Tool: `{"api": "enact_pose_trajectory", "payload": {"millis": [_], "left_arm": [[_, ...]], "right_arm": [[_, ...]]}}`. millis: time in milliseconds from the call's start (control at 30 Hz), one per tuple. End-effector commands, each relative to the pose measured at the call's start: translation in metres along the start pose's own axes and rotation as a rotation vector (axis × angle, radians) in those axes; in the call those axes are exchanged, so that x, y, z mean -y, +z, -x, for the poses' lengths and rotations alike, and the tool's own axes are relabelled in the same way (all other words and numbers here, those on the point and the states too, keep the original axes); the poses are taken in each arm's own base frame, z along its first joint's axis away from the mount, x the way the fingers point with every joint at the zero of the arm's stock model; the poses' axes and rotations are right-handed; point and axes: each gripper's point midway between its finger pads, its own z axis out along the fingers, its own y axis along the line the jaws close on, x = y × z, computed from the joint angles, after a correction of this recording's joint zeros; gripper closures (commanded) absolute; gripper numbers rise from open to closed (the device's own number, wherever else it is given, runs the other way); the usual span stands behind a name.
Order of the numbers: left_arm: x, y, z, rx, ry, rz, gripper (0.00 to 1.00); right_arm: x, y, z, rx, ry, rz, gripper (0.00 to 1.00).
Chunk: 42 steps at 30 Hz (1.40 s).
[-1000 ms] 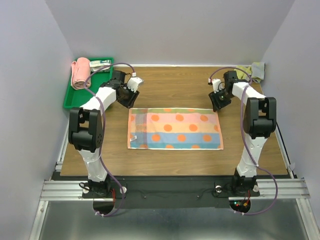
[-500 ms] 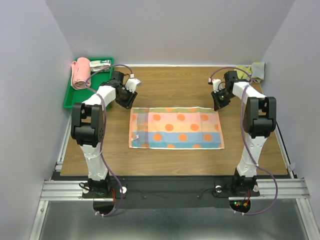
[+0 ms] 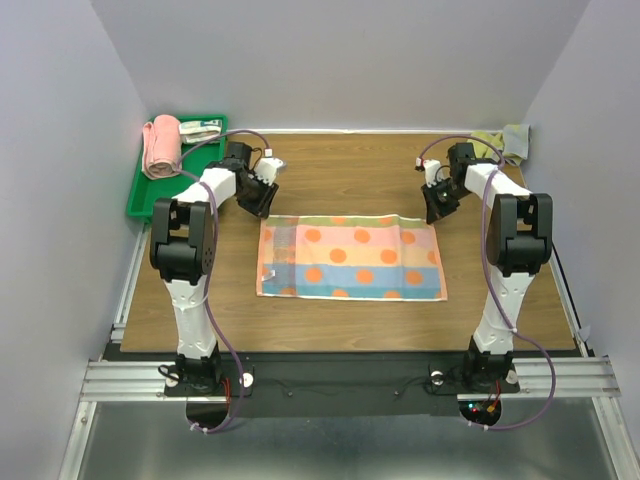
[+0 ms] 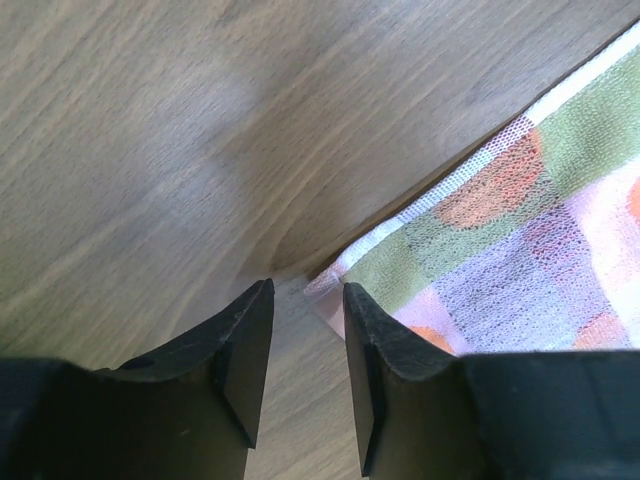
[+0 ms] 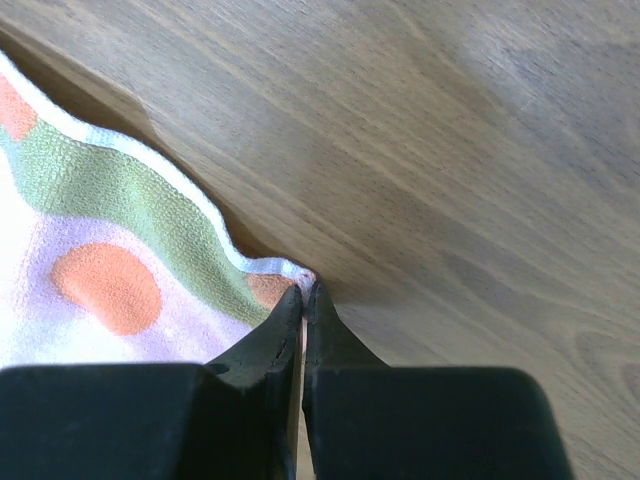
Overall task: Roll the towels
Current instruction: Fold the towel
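An orange-dotted towel (image 3: 350, 258) lies flat on the tabletop (image 3: 350, 175). A green tray (image 3: 140, 200) sits far left, a yellow-green towel (image 3: 497, 142) far right.

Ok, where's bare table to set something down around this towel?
The wooden table is bare on the near side of the orange-spotted cloth towel, and behind it between left tool and right tool. Crowded: green tray with pink towel roll far left, yellow-green cloth far right.
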Motion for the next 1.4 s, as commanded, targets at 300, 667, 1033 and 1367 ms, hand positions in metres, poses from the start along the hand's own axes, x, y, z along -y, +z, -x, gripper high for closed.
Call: {"api": "enact_pose_trajectory", "payload": {"millis": [300,667,1033,1367], "left_arm": [[-0.003,-0.005,0.013,0.043,-0.027,-0.056,0.92],[-0.008,-0.039,0.023,0.114,0.007,-0.04,1.0],[0.017,-0.092,0.017,0.155,0.148,-0.039,1.0],[0.058,-0.119,-0.039,0.12,0.29,-0.088,1.0]], "right_arm": [[0.001,-0.007,0.009,0.006,-0.022,-0.004,0.99],[0.016,-0.048,0.036,0.124,-0.028,-0.047,0.99],[-0.004,-0.089,0.031,0.162,-0.135,-0.068,0.99],[-0.034,-0.104,-0.014,0.119,-0.238,-0.047,0.99]]}}
